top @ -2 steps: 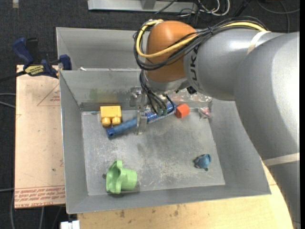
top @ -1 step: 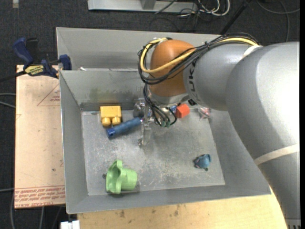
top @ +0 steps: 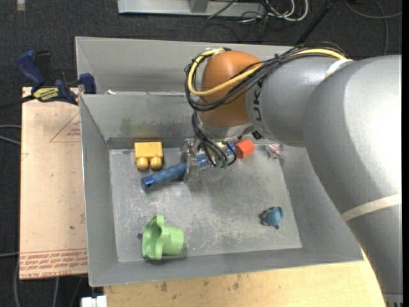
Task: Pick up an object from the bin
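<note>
Evidently the jaws are sitting at the right end of the blue tube (top: 163, 176), lying slantwise just beside the yellow block (top: 148, 154) at the back left of the bin (top: 96, 171) — apart or together, I cannot tell. Straddling the tube across its width, clear of the block, is looking wisest.

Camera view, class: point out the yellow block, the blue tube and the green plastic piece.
yellow block (top: 147, 150): camera view, its flat top.
blue tube (top: 163, 176): camera view, mid-shaft.
green plastic piece (top: 163, 238): camera view, its body.
</note>
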{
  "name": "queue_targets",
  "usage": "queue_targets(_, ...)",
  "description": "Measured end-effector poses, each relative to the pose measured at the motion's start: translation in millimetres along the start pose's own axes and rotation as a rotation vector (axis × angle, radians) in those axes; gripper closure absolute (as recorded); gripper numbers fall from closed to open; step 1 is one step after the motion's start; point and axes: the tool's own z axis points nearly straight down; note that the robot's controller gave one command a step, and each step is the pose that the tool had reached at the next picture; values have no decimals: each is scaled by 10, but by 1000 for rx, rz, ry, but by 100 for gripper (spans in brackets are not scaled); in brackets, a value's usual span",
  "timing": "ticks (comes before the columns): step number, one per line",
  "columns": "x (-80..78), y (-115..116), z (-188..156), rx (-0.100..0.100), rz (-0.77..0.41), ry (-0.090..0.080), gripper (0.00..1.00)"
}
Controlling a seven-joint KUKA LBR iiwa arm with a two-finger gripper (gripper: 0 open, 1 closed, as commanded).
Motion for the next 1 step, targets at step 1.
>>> queue_targets(1,188,-223,-1397,0,18,-7,100)
